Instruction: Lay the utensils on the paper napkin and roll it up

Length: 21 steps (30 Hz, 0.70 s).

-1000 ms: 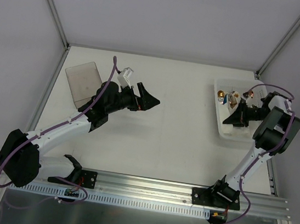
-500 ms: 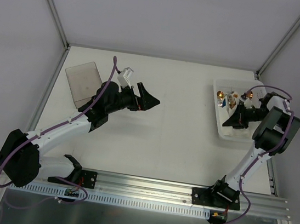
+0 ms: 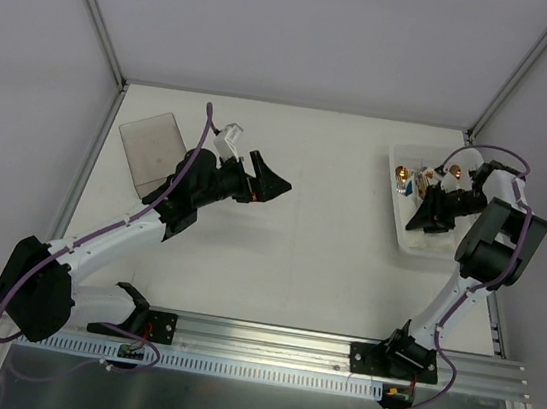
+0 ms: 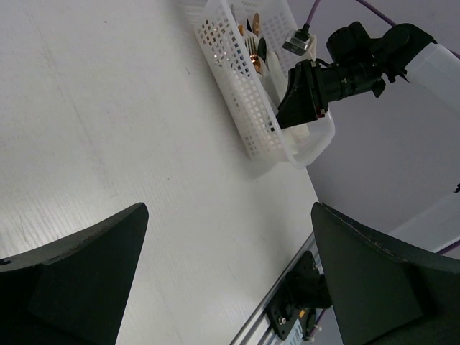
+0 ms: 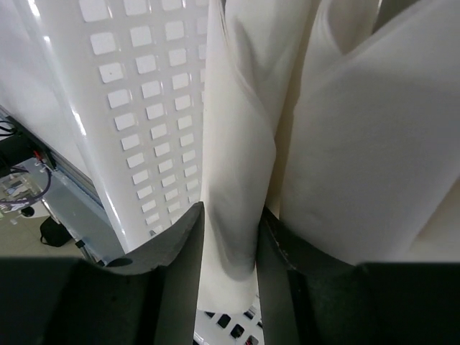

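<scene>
My right gripper [image 3: 418,220] reaches into the white perforated basket [image 3: 397,236] at the back right. Its jaws stand close on either side of the paper napkin [image 5: 237,144], a slim white roll standing in the basket, and both fingers touch it. A second, wider white roll [image 5: 359,144] leans beside it. The utensils are hidden from the right wrist view. My left gripper [image 3: 278,183] hovers wide open over the bare table left of centre, with nothing between its fingers [image 4: 79,273]. The left wrist view shows the basket [image 4: 244,108] and the right gripper [image 4: 298,97] from afar.
Gold-ended cutlery [image 3: 424,174] sticks up at the basket's far end. A grey translucent flat sheet [image 3: 154,154] lies at the back left. The basket's perforated wall [image 5: 129,108] runs close along my right gripper's left side. An aluminium rail [image 3: 265,345] runs along the near edge.
My right wrist has turned a little, with the gripper still down inside it. The left arm has not moved.
</scene>
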Available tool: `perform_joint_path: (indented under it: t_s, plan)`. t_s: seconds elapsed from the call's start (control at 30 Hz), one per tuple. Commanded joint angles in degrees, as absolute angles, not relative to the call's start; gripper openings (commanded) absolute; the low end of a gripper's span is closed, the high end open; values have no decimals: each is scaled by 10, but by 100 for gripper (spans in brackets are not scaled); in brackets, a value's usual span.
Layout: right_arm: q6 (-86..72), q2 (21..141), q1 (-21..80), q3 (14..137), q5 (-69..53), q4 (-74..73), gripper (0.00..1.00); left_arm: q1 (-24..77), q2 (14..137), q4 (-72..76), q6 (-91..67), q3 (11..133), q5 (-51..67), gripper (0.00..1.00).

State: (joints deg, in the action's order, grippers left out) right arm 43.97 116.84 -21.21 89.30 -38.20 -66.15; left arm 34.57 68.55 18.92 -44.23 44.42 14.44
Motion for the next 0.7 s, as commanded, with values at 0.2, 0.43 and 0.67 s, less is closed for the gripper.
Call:
perform_joint_path:
  t_s: [0.2,0.43,0.67]
  plan:
    - [455,1099,-213,917,-325,-681,43,349,657,188,-437,455,139,99]
    - [471,1071,-214,953,-337,-700,41,350,649,187,-432,451,134,99]
    - [524,1094,-206,974,-431,-809,32,350,650,173,-429,453,126,99]
